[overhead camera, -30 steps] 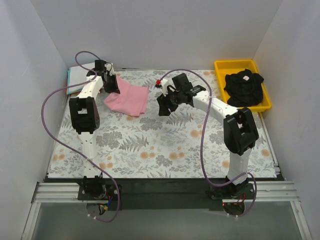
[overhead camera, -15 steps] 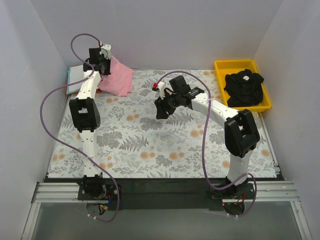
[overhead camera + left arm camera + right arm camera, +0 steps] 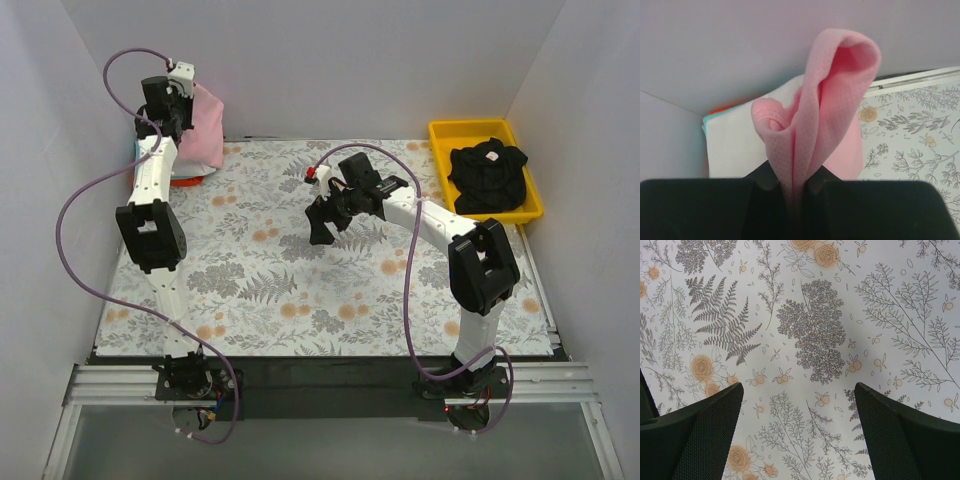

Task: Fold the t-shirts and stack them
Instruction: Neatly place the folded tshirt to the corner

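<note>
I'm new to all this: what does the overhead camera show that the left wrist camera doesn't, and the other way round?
Only the overhead view shows the yellow plastic tray holding a crumpled black t-shirt, and the right gripper open above the table. Only the left wrist view shows the left gripper pinching a fold of cloth, and the folded white t-shirt that the arm mostly hides from above. Both show the light pink t-shirt lifted near the back wall, and the floral-patterned table cloth.

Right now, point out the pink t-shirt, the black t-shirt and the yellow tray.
pink t-shirt (image 3: 830, 100), left wrist view, middle of the bunched fold
black t-shirt (image 3: 488, 175), top view, middle of the heap
yellow tray (image 3: 470, 133), top view, bare far end
</note>
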Controlling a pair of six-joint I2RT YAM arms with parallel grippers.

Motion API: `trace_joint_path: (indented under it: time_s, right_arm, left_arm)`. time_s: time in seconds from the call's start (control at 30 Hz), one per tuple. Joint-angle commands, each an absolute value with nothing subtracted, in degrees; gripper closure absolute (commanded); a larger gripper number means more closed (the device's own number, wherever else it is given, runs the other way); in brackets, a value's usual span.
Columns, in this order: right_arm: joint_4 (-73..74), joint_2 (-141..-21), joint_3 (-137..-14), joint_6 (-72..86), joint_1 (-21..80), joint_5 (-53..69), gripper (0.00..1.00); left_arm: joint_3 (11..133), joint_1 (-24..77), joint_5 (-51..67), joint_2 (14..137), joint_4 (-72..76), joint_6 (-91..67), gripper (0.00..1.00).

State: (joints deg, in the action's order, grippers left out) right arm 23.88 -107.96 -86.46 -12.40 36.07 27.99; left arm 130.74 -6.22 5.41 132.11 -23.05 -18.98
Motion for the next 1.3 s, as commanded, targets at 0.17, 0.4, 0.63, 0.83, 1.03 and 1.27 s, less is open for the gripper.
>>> trace_joint_path:
  time_s: [0.17, 0.4, 0.63, 0.83, 1.03, 1.27]
  right_arm:
    - [23.1, -105.3, -85.6, -13.1, 35.9, 27.3, 0.02]
    - [23.1, -105.4, -85.5, -13.1, 35.9, 26.7, 0.02]
    - [23.1, -106.0, -85.8, -12.6, 35.9, 27.3, 0.02]
    - [23.2, -106.0, -85.3, -12.6, 35.9, 27.1, 0.02]
    - [23.1, -106.3, -84.8, -12.9, 36.0, 26.8, 0.02]
    - [23.2, -107.7, -85.2, -12.6, 35.9, 27.2, 0.02]
  left_arm:
    - [130.3, -6.8, 9.4, 125.6, -20.3, -15.4, 1.0]
    - [124.7, -8.2, 13.2, 121.7, -21.2, -14.7, 1.0]
    - [122.5, -9.7, 13.6, 120.3, -20.1, -14.6, 1.0]
    - [130.2, -11.4, 10.8, 127.2, -20.2, -14.3, 1.0]
    - [130.0, -13.2, 13.3, 131.7, -19.5, -11.3, 1.0]
    - [128.9, -14.2, 14.2, 134.4, -18.8, -7.6, 1.0]
